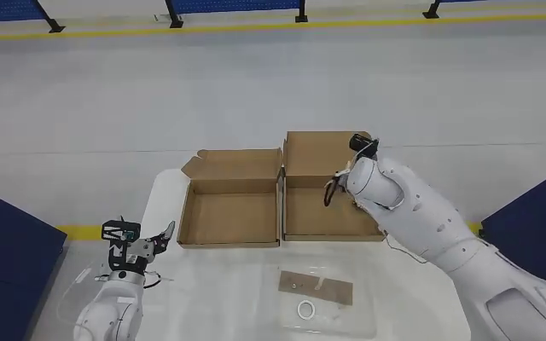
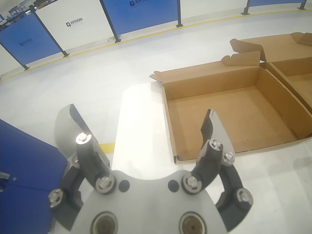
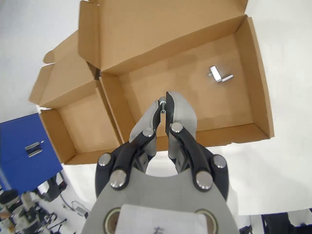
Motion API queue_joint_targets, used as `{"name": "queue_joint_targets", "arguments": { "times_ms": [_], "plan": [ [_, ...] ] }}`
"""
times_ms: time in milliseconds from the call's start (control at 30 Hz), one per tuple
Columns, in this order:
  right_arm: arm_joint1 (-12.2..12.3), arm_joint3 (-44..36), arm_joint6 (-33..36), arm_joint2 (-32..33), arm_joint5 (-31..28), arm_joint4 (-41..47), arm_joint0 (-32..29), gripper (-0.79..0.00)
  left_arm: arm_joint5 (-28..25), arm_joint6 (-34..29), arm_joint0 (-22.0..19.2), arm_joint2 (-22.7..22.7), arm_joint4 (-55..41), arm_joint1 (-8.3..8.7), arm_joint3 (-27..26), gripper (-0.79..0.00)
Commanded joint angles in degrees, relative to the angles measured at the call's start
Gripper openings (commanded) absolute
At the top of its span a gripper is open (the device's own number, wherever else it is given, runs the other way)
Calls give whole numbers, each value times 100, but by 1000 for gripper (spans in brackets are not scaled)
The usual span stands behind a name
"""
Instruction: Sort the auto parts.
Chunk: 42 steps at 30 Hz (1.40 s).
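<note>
Pinching metal part [image 3: 162, 105], right gripper [image 3: 163, 103], above box [image 3: 185, 86]

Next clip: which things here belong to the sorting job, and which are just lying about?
Job: small bolt in the right gripper; metal bracket in the right box; left box; white ring on the table; left gripper, open.
Lying about: blue partitions; blue cabinet; cardboard strip.

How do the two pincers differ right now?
The left pincer is open and empty; the right pincer is shut on a small bolt. The left pincer hangs beside the empty left box; the right pincer hangs over the right box, which holds a metal bracket. Both share the same two-fingered build.
</note>
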Motion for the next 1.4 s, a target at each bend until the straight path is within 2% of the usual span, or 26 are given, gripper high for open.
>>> {"name": "queue_joint_targets", "arguments": {
  "times_ms": [0,267,400,667,767,1367],
  "plan": [
    [-166,395,-8,-202,-50,92,155,-785,0,0,0,0,0,0,0,0],
    [-889,2037,-39,-781,-324,558,575,-785,0,0,0,0,0,0,0,0],
    [-1164,2638,-75,-925,-539,718,662,-785,0,0,0,0,0,0,0,0],
    [-1164,2638,-75,-925,-539,718,662,-785,0,0,0,0,0,0,0,0],
    [-1181,2818,-326,-883,-670,723,481,-785,0,0,0,0,0,0,0,0],
    [-1634,4064,-555,-658,-1057,1123,487,-785,0,0,0,0,0,0,0,0]
  ]
}}
